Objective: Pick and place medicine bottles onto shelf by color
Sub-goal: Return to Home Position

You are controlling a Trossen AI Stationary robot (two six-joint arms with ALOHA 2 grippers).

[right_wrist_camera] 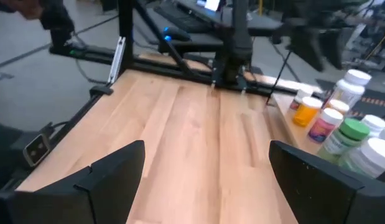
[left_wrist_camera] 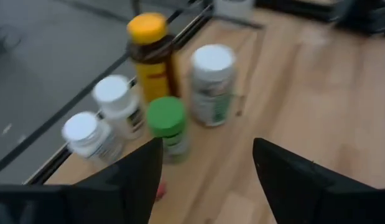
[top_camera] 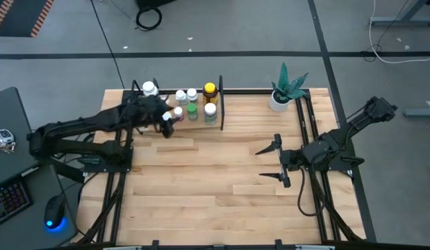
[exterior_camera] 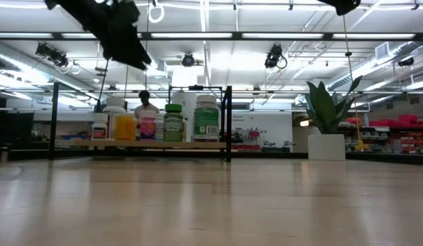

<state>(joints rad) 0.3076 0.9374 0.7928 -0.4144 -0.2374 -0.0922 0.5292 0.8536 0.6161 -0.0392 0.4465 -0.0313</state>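
Evidently nearly complete: we find all medicine bottles (top_camera: 192, 104) grouped on the shelf (top_camera: 221, 104) at eleven o'clock, none on the tabletop (top_camera: 201, 187). Left gripper (top_camera: 167, 119) hovers over them, fingers spread, empty; we judge only its retreat remains. Right gripper (top_camera: 267, 163) waits spread at three o'clock.

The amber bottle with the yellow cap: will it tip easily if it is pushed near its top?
Probably: the amber bottle is tall and narrow, so apt to tip. Falling, it might hit the green-capped bottle close beside it. Its body looks rigid.
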